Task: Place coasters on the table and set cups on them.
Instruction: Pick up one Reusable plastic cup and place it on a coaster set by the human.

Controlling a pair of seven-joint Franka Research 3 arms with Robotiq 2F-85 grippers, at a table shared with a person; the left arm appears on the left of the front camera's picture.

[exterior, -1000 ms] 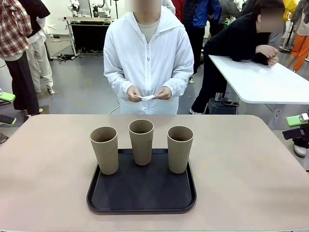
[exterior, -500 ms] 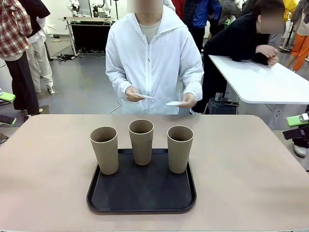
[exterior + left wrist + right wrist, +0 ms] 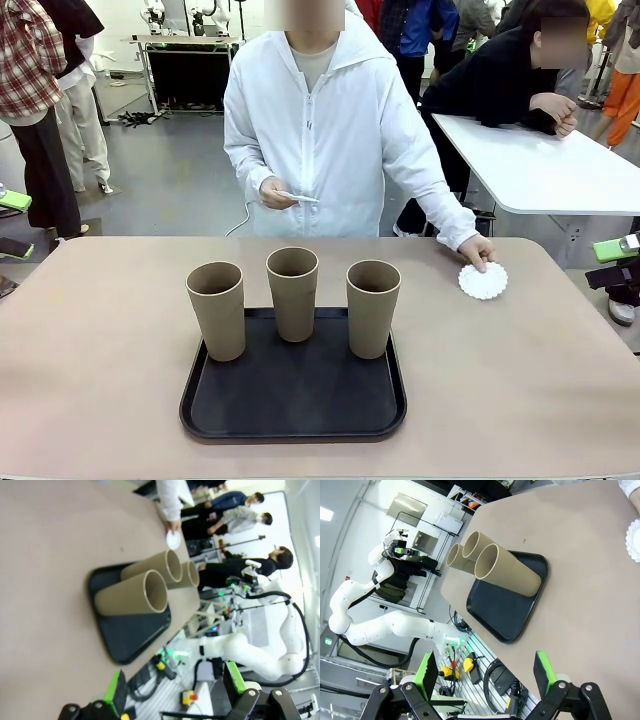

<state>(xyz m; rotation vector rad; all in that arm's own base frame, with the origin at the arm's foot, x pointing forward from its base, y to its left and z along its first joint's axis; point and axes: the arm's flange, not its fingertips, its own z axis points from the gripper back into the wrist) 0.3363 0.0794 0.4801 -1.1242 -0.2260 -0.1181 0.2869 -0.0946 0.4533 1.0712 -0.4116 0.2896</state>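
Observation:
Three tan cups, left [image 3: 217,308], middle [image 3: 293,292] and right [image 3: 372,306], stand upright on the far part of a black tray [image 3: 290,400] on the beige table [image 3: 100,340]. One white lacy coaster [image 3: 483,281] lies on the table to the right of the tray, with the person's hand [image 3: 476,251] resting on its far edge. The person's other hand holds more coasters [image 3: 298,198] at waist height. My left gripper [image 3: 175,687] is open and empty, well away from the cups [image 3: 150,592]. My right gripper [image 3: 484,672] is open too, off the table's edge.
A white-topped table [image 3: 540,165] stands behind at the right, with a person leaning on it. Other people stand at the back left. Bare tabletop lies on both sides of the tray and in front of it.
The person's hand has swung out from in front of the body and down to the table's right side, laying one coaster there. Cups, tray and grippers have not moved.

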